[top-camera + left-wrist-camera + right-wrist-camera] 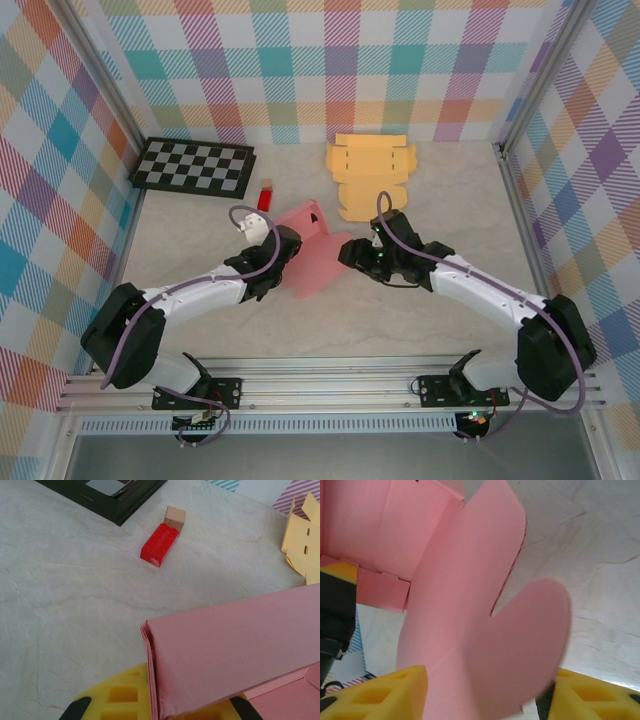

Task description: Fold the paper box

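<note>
— Near the middle of the table [430, 330], what holds the pink paper box [310, 270] where it is?

— The left arm. The box sits half-formed between the two grippers, well short of the far edge. The left gripper [288, 245] is clamped tight on a doubled-over side wall [235, 650], probably to anchor the box so it does not slide while the other side is worked.

— And the right gripper [485, 695]?

— Its fingers [385, 690] stand apart with the rounded flap [530, 640] between them, and nothing shows them pinching it. I judge it is placed there to steer that flap inward.

— How far along is the fold?

— About midway, I'd say: one wall is up and creased, the flap hangs loose.

— Anything in the way?

— No. The flat yellow box blank [372, 172] lies unfolded by the far edge. The red brick [159, 544] and the chessboard [195, 166] sit toward the far left corner, all apart from the work.
</note>
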You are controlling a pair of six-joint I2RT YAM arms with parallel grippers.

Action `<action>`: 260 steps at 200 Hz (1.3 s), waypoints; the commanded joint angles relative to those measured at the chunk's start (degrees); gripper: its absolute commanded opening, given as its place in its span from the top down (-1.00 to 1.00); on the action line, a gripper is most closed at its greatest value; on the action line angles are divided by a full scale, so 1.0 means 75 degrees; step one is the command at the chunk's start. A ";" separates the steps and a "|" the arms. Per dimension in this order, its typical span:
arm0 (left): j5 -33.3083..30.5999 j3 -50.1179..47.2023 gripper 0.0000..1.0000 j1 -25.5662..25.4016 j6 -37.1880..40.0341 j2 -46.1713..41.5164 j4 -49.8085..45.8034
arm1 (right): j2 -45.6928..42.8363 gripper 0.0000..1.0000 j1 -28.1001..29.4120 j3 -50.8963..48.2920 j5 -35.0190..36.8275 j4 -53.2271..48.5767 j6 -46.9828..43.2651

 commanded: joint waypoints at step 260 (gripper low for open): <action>0.3443 -0.0420 -0.73 0.0600 0.4238 -0.3972 -0.0798 | 0.2029 1.00 0.0145 0.8560 0.4050 -0.9320 -0.9486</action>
